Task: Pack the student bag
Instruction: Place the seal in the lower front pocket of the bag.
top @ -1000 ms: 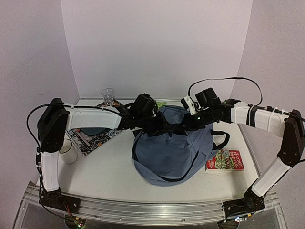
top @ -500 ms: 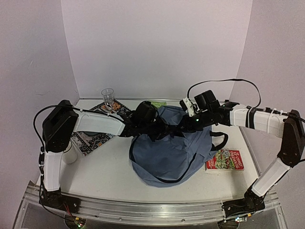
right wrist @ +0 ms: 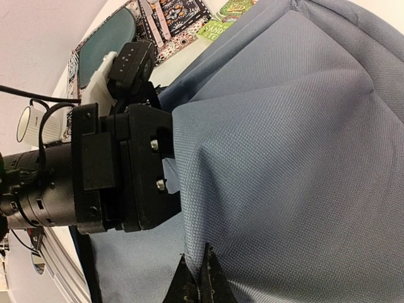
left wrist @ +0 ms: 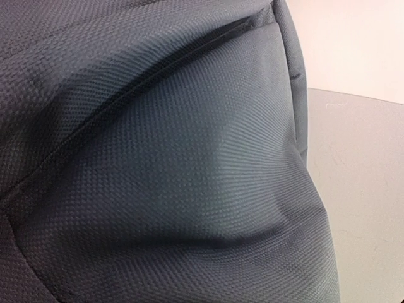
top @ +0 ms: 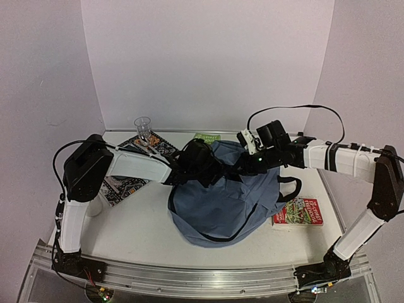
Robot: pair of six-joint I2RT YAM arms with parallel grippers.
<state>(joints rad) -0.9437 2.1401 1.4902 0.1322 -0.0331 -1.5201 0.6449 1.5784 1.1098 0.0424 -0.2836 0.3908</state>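
L arm: upper link rises from its base at the near-left corner, then the forearm runs across to the right, low over the table [top: 145,230]. Left gripper [top: 201,166] is butted against the top-left edge of the student bag [top: 230,199]. L wrist cam shows nothing but grey-blue weave w/ a seam and a strip of table at right, no fingers in shot. Seen from the R wrist, its black body presses into the cloth and the tips are buried, so can't tell if they are clenched or released.

R arm: elbow out at the far right, forearm stretched leftward, wrist over the bag's upper right. Right gripper [right wrist: 196,279] has its fingers nearly together, only a thin dark slit between, nipping a fold of bag fabric.

Bag lies slumped mid-table between both grippers, black strap looping along its near side. A red book [top: 299,211] lies just beside it on the right. Patterned placemat [top: 120,184] sits under the L forearm, w/ a clear cup [top: 143,127] behind it.
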